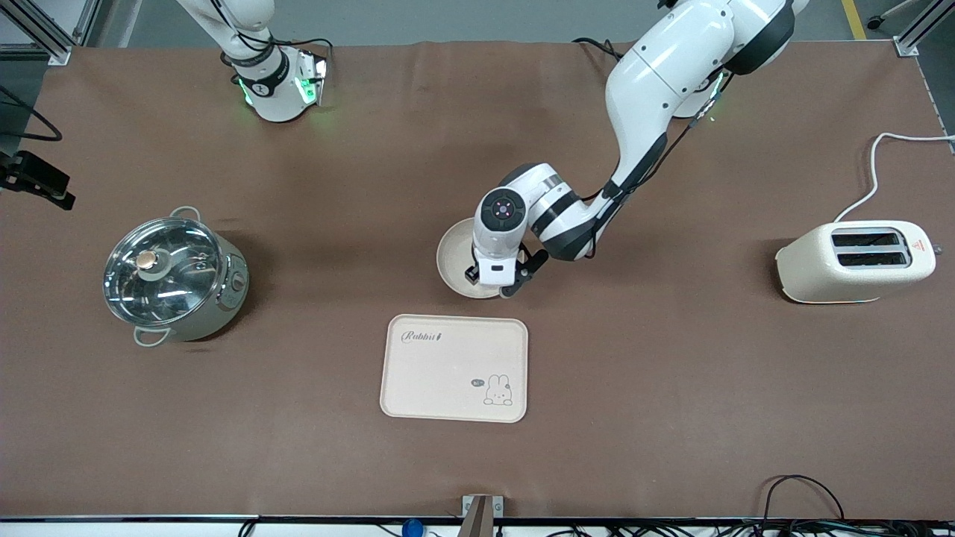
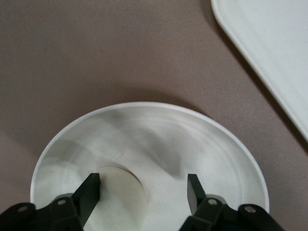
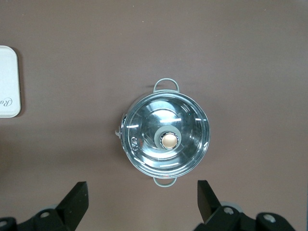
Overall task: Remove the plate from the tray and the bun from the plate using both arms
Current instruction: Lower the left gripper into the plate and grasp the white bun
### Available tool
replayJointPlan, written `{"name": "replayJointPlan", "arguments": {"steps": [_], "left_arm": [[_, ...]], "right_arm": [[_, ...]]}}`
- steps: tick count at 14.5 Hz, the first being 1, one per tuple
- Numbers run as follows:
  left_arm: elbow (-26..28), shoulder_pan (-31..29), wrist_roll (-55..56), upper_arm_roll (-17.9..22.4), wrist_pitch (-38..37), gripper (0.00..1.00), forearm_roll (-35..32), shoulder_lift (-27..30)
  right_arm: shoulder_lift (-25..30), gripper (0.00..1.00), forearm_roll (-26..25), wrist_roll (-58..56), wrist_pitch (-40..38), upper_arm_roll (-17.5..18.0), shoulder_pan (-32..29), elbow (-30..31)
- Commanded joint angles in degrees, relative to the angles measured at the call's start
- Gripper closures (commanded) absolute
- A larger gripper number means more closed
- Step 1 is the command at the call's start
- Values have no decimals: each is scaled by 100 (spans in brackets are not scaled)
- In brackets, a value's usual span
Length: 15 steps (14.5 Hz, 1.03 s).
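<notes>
nearest my front camera lies the tray (image 1: 453, 368), a cream rectangle with a rabbit drawing, flat on the brown table (image 1: 671, 418) with nothing on it. just farther from the camera than the tray sits the plate (image 1: 455, 261), round and cream-beige, resting on the tablecloth and not touching the tray; a strip of cloth shows between them.

my left gripper (image 1: 492, 286) is down over the plate's camera-side part, the left arm reaching in from its base at the top of the front view. from the left wrist view i see its fingers (image 2: 90, 190) spread wide over the plate (image 2: 154, 144), one on each side of the pale, rounded bun lying on it. a corner of the tray (image 2: 269, 48) shows in that view too.

about level with the plate, toward the right arm's end of the table, stands a steel pot (image 1: 173, 277) with a glass lid and gold knob. toward the left arm's end stands a cream toaster (image 1: 858, 261) with its white cord.

my right gripper (image 3: 142, 204) waits high over the pot (image 3: 166, 139), fingers set wide and holding nothing. the right arm's base and gripper fingers show in the front view.

i can find the bun in the left wrist view.
</notes>
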<state>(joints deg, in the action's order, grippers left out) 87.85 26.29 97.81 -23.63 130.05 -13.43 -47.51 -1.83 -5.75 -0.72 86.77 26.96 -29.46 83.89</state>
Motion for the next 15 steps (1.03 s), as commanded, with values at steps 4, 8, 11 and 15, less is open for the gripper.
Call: {"name": "replayJointPlan", "arguments": {"steps": [4,8,11,15], "left_arm": [[-93,280,450,69,-471,52,-107,-39],[-93,271,555,60,-498,91,-98,-22],[-128,245,546,60,-506,99,-98,14],[-189,183,503,60,-856,100,-125,145]], "right_arm": [[51,0,-66,-24,-2,47,-95,14],[51,0,-40,28,-28,64,-69,-4],[59,0,-40,37,-28,73,-42,-4],[51,0,-40,20,-28,55,-69,-4]]}}
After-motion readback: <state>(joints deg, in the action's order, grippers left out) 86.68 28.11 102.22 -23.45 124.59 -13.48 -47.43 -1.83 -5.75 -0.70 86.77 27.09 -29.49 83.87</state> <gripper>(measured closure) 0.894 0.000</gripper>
